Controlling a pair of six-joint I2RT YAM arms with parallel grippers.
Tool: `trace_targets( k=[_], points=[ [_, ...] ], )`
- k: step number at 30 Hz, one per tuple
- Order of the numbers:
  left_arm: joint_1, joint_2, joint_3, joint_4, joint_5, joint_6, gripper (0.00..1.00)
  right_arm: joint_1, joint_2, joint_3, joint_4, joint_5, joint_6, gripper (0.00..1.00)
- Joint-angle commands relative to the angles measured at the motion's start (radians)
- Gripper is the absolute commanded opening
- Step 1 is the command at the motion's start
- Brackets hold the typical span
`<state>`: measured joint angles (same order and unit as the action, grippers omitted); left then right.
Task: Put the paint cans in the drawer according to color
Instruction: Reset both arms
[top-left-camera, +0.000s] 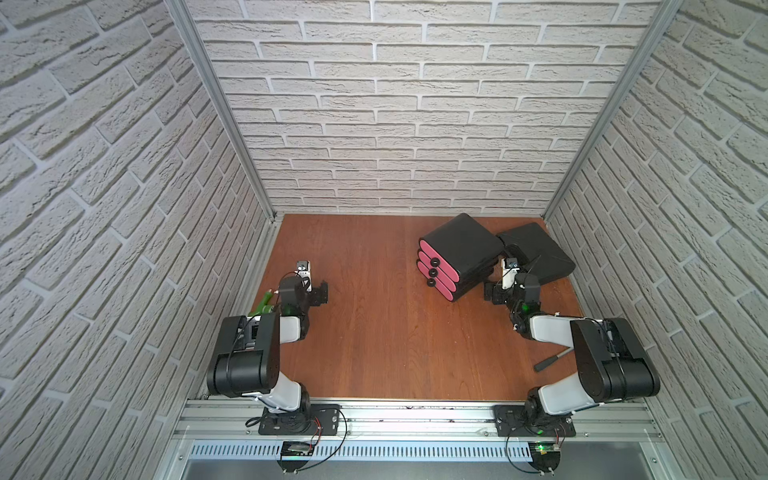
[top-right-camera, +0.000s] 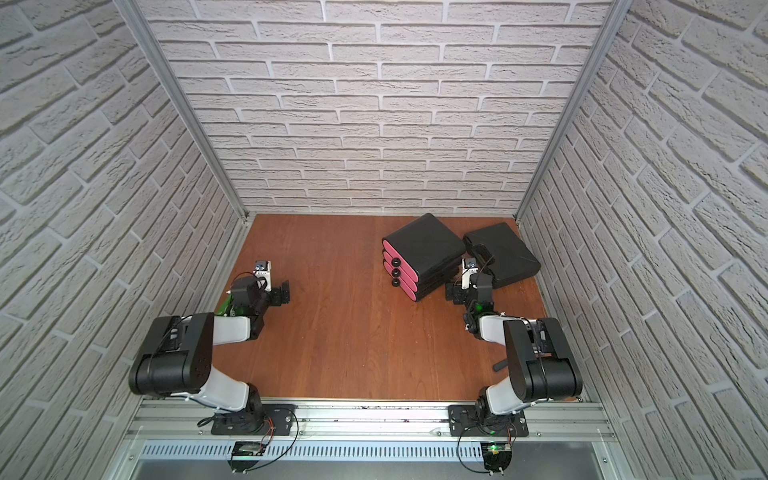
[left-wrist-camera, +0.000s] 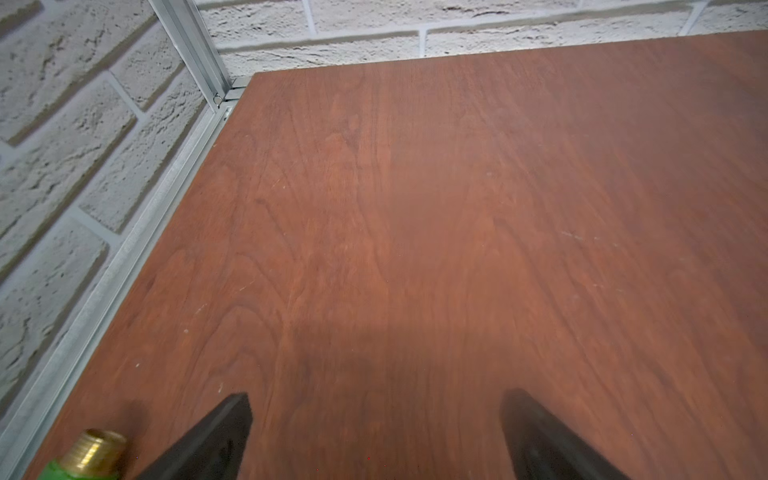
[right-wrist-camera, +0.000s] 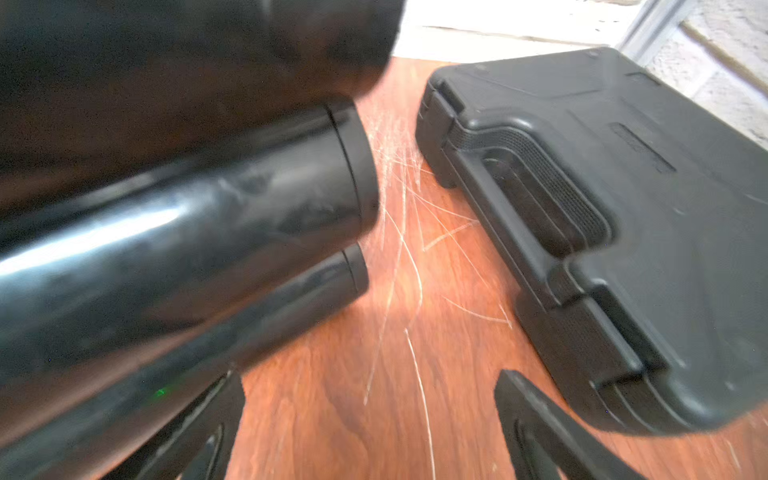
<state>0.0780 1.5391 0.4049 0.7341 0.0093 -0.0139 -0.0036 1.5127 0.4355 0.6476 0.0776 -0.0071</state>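
Note:
No paint cans show in any view. The drawer (top-left-camera: 461, 241) (top-right-camera: 424, 241) is a black cabinet at the back right, and its three pink fronts with black knobs are all pushed in. My right gripper (top-left-camera: 492, 293) (top-right-camera: 454, 293) (right-wrist-camera: 370, 424) is open, low over bare wood beside the drawer's glossy black side (right-wrist-camera: 166, 232). My left gripper (top-left-camera: 321, 293) (top-right-camera: 284, 295) (left-wrist-camera: 374, 436) is open at the left of the table, with only bare wood between its fingers.
A flat black case (top-left-camera: 536, 249) (top-right-camera: 503, 253) (right-wrist-camera: 623, 208) lies behind the right gripper, close to the drawer. A green tool with a brass end (top-left-camera: 264, 303) (left-wrist-camera: 83, 457) lies by the left wall. A grey hammer (top-left-camera: 552, 359) lies under the right arm.

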Motion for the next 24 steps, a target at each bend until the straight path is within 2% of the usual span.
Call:
trace_targets(
  k=[1, 4, 24],
  points=[
    [-0.008, 0.010, -0.016, 0.135, -0.004, 0.021, 0.99, 0.002, 0.004, -0.047, 0.207, 0.070, 0.022, 0.99],
    [-0.027, 0.010, -0.020, 0.142, -0.051, 0.023, 0.99, 0.004, 0.001, -0.039, 0.182, 0.075, 0.018, 0.99],
    [-0.016, 0.008, -0.014, 0.131, -0.036, 0.016, 0.99, 0.010, 0.001, -0.046, 0.196, 0.083, 0.016, 0.99]
  ],
)
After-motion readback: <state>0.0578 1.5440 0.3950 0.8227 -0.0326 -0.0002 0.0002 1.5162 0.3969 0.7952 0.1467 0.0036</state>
